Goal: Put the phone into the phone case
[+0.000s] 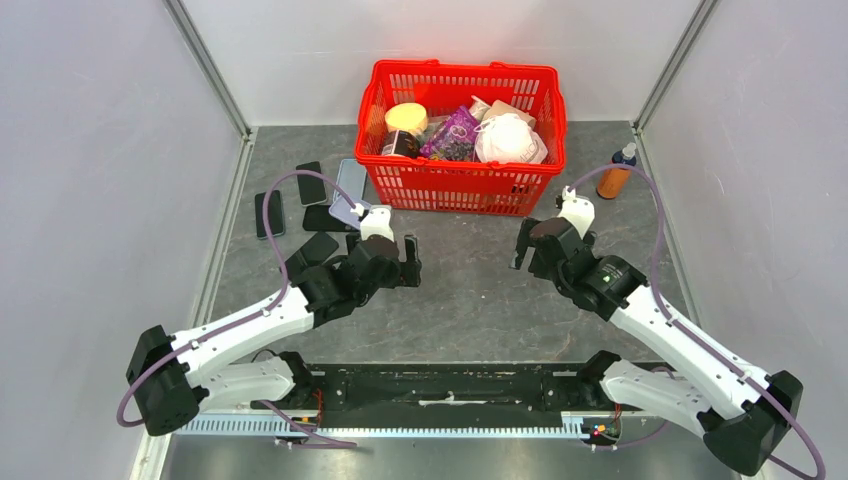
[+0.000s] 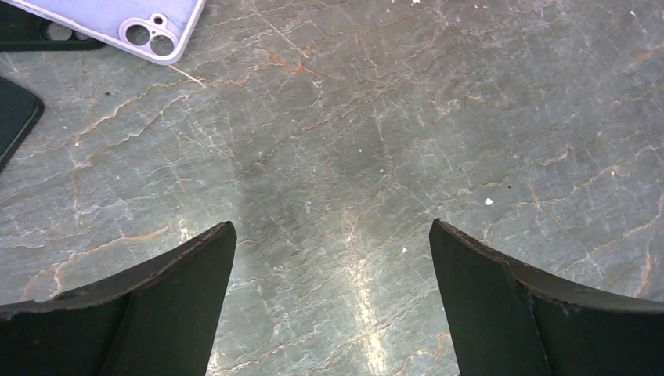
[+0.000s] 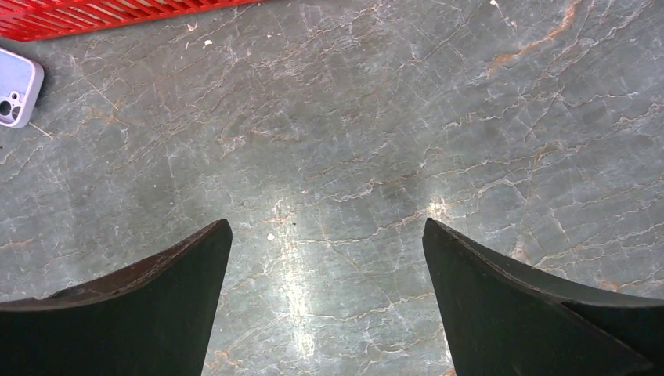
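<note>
On the far left part of the table (image 1: 470, 290) a cluster of flat handsets and covers lies face down or face up. From above, most are dark slabs (image 1: 312, 183) whose long axes run roughly from near to far, and phone cannot be told from cover there. The one clear piece is a lilac phone case (image 1: 346, 211), lying flat just beyond the left gripper (image 1: 385, 255) with its camera corner turned toward that gripper. The left wrist view shows what the top view does not: the case's back is up, two round lens openings and a small hole sit in its corner (image 2: 117, 19), and it overlaps a dark slab behind it. Whether a handset sits inside cannot be told. The right wrist view catches only that corner at its left edge (image 3: 16, 86). Both the left gripper and the right gripper (image 1: 553, 240) hover over bare table with fingers (image 2: 156, 305) spread wide, holding nothing. Only the top view shows the whole red basket (image 1: 460, 185) of goods at the back and an orange bottle (image 1: 616, 175) to the right.
</note>
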